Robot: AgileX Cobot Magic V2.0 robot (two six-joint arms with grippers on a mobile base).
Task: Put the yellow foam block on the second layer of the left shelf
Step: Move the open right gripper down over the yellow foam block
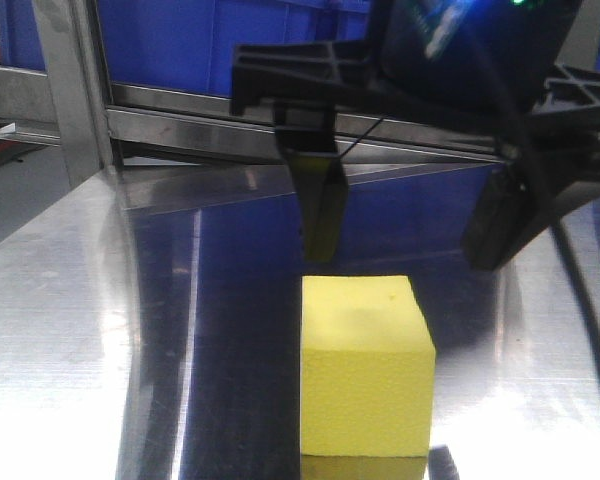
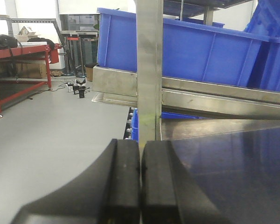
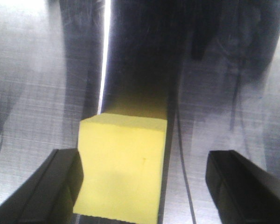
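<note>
Where the front view looks: yellow foam block (image 1: 365, 370) on steel surface (image 1: 80, 330), right gripper (image 1: 405, 252) above it, jaws wide apart. Left wrist view: left gripper (image 2: 140, 182), jaws pressed together, empty, facing a blue bin (image 2: 200, 51). Right wrist view: block between the spread fingers (image 3: 56, 186), contact unclear
</note>
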